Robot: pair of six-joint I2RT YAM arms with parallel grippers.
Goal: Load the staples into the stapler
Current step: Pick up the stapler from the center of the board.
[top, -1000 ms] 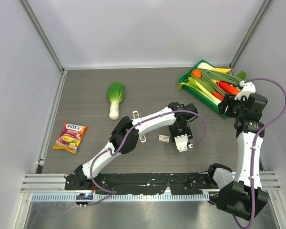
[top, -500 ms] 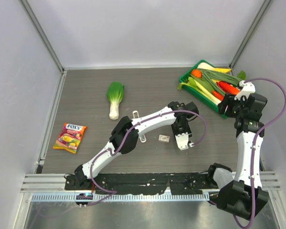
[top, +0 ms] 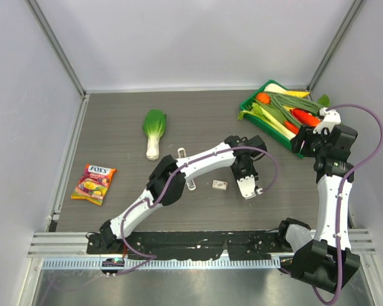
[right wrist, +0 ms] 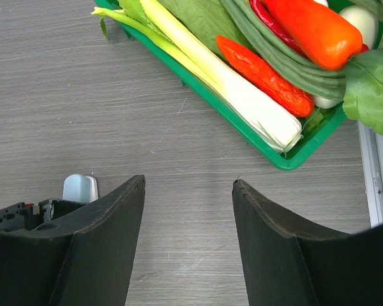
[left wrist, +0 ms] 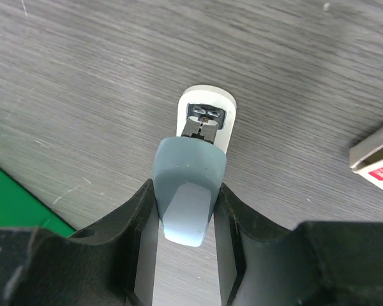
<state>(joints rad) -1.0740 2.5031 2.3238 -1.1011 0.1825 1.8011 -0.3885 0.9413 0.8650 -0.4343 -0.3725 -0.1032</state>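
Top view: the staples [top: 219, 185] lie just left of the left gripper [top: 246, 183], whose jaws are hidden under its wrist.

Left wrist: the jaws clamp a blue-grey bar [left wrist: 188, 172]. The stapler [left wrist: 207, 97] shows only its white end beyond the bar.

Right wrist: the right gripper [right wrist: 188, 180] gapes empty near a tray [right wrist: 316, 141] cut off by the frame.
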